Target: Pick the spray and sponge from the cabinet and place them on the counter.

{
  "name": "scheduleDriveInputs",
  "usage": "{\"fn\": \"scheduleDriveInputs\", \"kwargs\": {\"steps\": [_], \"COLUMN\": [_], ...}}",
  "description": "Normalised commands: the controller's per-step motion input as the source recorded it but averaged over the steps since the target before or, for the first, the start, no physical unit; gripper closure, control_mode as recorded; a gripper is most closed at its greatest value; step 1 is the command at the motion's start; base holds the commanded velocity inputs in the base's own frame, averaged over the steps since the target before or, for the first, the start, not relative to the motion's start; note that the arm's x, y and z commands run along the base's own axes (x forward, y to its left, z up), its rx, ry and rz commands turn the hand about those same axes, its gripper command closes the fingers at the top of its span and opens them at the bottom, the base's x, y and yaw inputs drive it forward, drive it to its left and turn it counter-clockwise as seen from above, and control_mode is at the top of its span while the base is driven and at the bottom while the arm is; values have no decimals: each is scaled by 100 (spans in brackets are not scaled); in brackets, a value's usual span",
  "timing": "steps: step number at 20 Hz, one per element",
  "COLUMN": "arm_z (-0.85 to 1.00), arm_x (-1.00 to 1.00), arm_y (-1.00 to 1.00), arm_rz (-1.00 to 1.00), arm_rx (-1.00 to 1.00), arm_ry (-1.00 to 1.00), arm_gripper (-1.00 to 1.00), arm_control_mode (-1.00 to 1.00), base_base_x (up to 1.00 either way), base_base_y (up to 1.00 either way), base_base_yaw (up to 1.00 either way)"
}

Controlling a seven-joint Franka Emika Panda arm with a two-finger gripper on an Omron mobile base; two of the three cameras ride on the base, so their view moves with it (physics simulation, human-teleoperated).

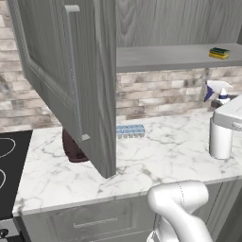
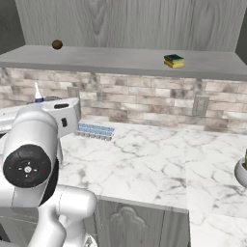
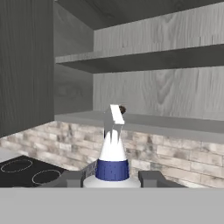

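Note:
My gripper (image 3: 112, 179) is shut on the spray (image 3: 112, 148), a translucent white bottle with a blue collar standing between the two fingertips. In the left base view the spray (image 1: 217, 90) hangs at the far right, in front of the brick wall, below the shelf and above the counter (image 1: 165, 151). The cabinet (image 1: 165, 56) stands with its door (image 1: 66, 85) swung open. The yellow and green sponge (image 1: 219, 53) lies on the cabinet shelf near its right end, also in the right base view as the sponge (image 2: 173, 61).
A pale blue ice-cube tray (image 1: 130, 131) lies on the counter by the wall. The black stovetop (image 1: 9, 160) is at the left. A dark red object (image 1: 73, 149) sits under the open door. A small brown ball (image 2: 57, 44) rests on the shelf.

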Motion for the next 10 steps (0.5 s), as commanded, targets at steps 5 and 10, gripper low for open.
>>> {"fn": "scheduleDriveInputs", "kwargs": {"steps": [5, 10], "arm_z": [-31, -33], "arm_x": [15, 21], "arm_y": [15, 25], "arm_rz": [7, 5], "arm_rx": [9, 15], "arm_ry": [0, -1], "arm_gripper": [100, 100], "arm_control_mode": [-100, -100], "base_base_x": [0, 0], "base_base_y": [0, 0], "base_base_yaw": [0, 0]}}
